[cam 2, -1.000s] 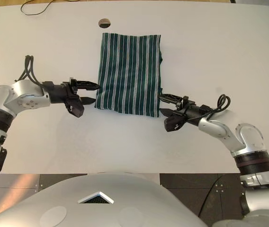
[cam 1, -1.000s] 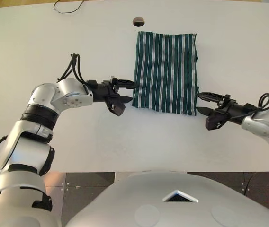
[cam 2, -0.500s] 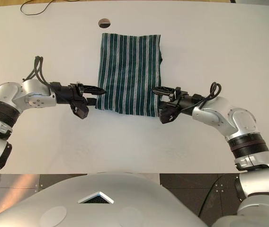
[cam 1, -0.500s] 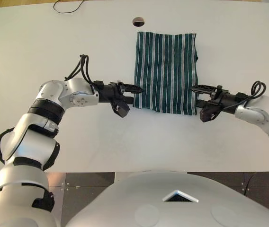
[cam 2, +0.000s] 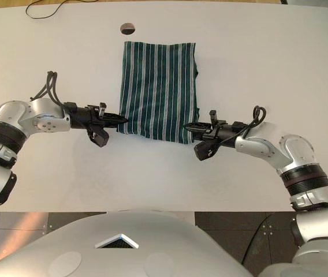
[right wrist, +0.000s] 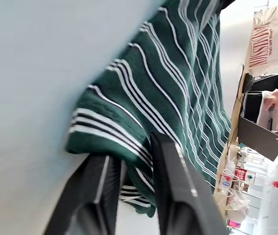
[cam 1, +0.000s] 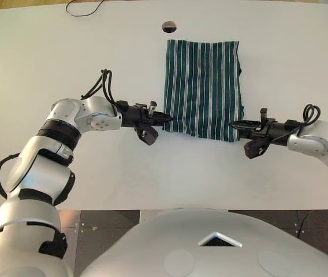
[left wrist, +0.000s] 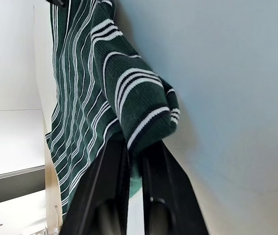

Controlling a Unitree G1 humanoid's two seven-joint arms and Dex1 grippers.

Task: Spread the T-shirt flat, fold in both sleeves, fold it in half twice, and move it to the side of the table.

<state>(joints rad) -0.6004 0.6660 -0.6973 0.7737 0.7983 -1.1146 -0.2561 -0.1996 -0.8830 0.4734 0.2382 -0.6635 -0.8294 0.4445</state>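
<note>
Wide table (cam 1: 123, 173) beside T-shirt (cam 1: 201, 86), hole (cam 1: 168, 26) beyond

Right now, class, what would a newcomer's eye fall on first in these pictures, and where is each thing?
The green, white-striped T-shirt, folded into a tidy rectangle, lies on the white table toward its far side. The left gripper is shut on its near left corner and the right gripper on its near right corner, one arm at each side.
</note>
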